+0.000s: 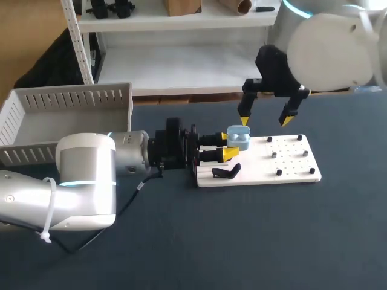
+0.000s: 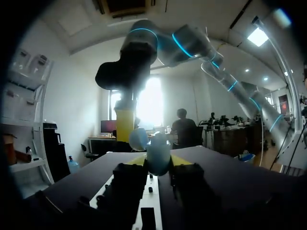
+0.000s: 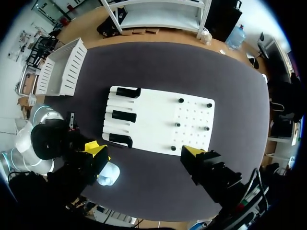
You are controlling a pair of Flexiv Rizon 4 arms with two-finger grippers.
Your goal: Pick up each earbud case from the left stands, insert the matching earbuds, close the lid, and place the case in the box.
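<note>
My left gripper [image 1: 228, 147] is shut on a light blue earbud case [image 1: 239, 138], held level over the left end of the white board [image 1: 290, 166]. In the left wrist view the case [image 2: 157, 152] stands upright between my left gripper's [image 2: 158, 163] yellow tips, with a rounded part like an opened lid at its upper side. My right gripper [image 1: 263, 119] hangs open just above and behind the case, one finger close to it. From the right wrist view, the case [image 3: 108, 174] shows beside one finger of the open right gripper [image 3: 144, 151]. Small black pieces [image 1: 278, 172] sit on the board's right half.
Three black stands [image 3: 123, 116] line the board's [image 3: 158, 120] left side; one stand [image 1: 227, 172] shows near its front edge. A white slatted box [image 1: 66, 115] stands at the table's back left, also seen as the box [image 3: 62, 67] beyond the board.
</note>
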